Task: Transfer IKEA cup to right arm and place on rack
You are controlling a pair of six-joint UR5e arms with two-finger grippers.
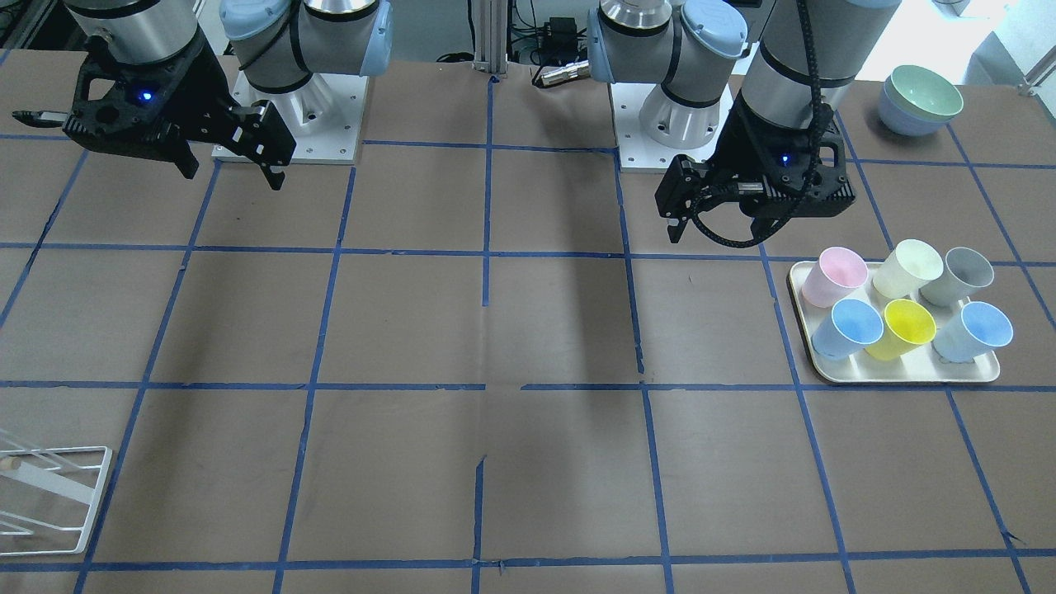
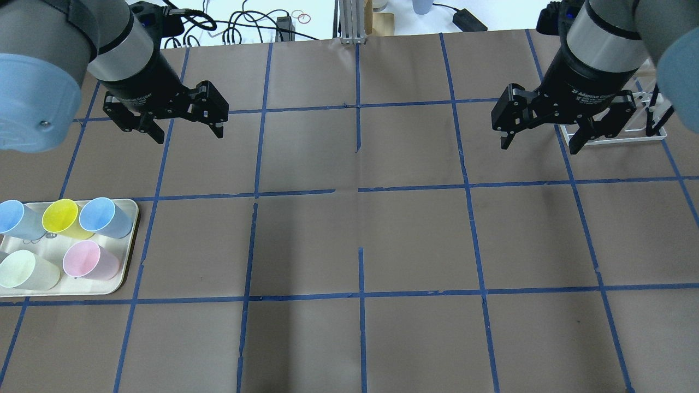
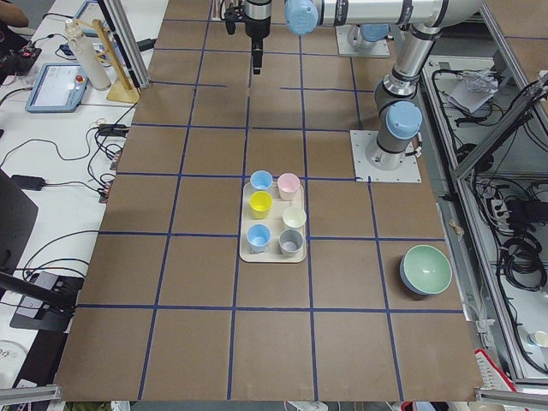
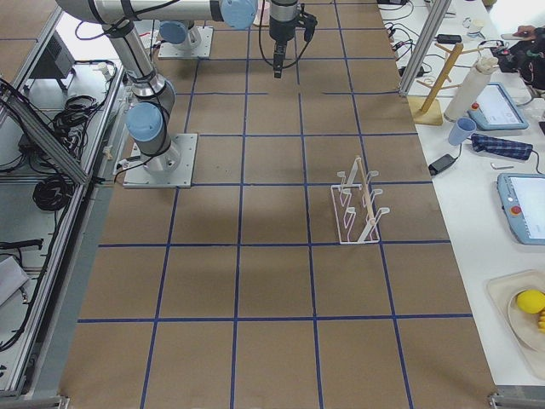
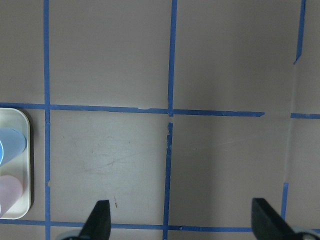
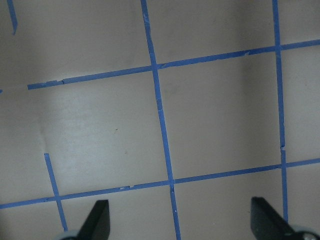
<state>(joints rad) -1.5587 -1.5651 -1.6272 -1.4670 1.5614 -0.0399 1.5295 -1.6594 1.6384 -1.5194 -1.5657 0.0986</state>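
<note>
The pale cream IKEA cup point(image 1: 907, 268) stands on the cream tray point(image 1: 907, 375) among several coloured cups; it also shows in the overhead view point(image 2: 27, 270) and the exterior left view point(image 3: 294, 217). My left gripper point(image 2: 188, 134) hangs open and empty above the table, beyond the tray and apart from the cups; it shows in the front view point(image 1: 718, 231) and in its wrist view point(image 5: 180, 222). My right gripper point(image 2: 538, 144) is open and empty, also seen from the front point(image 1: 235, 177) and in its wrist view point(image 6: 180, 222). The white wire rack point(image 4: 359, 204) stands empty, partly hidden behind the right gripper in the overhead view point(image 2: 644, 128).
On the tray stand a pink cup point(image 1: 833, 276), a yellow cup point(image 1: 903, 328), a grey cup point(image 1: 961, 276) and two blue cups point(image 1: 850, 328). Stacked bowls point(image 1: 920, 99) sit near the left arm's base. The tray's corner shows in the left wrist view point(image 5: 22, 165).
</note>
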